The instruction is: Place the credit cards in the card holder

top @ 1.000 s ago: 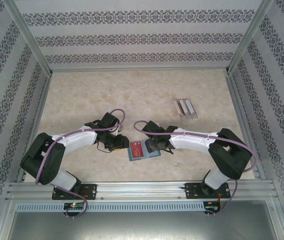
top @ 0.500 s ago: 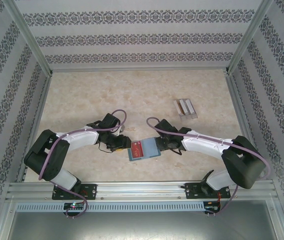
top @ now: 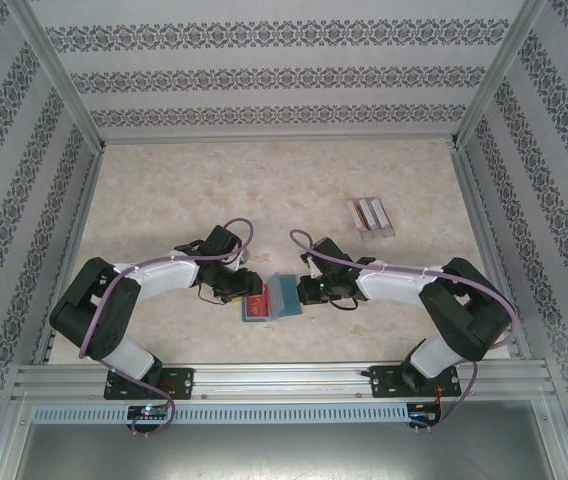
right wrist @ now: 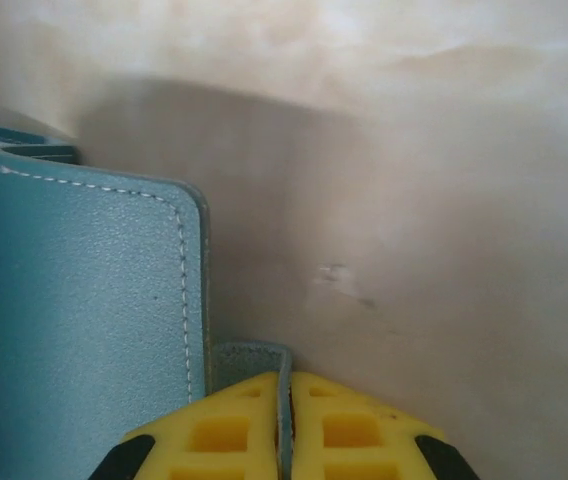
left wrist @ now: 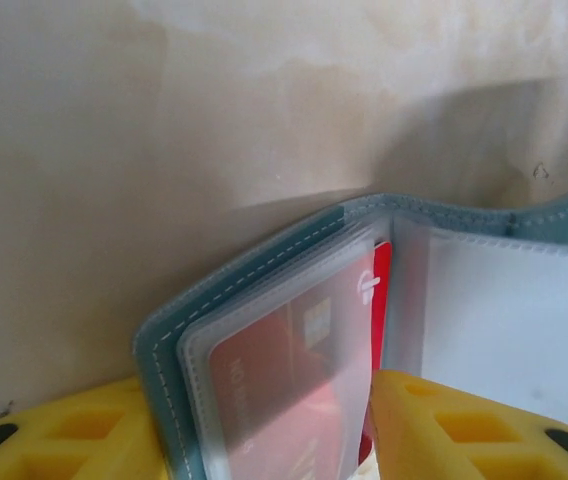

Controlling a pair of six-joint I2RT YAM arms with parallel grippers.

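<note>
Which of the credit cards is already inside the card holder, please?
The red card, tucked in a clear sleeve of the card holder; the grey cards lie well apart.

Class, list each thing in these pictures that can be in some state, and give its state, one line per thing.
Card holder: half folded, right flap raised.
Red card: inside the holder.
Grey cards: lying on the table, outside the holder.
Left gripper: part open around the holder's left half.
Right gripper: shut on the holder's thin tab.
</note>
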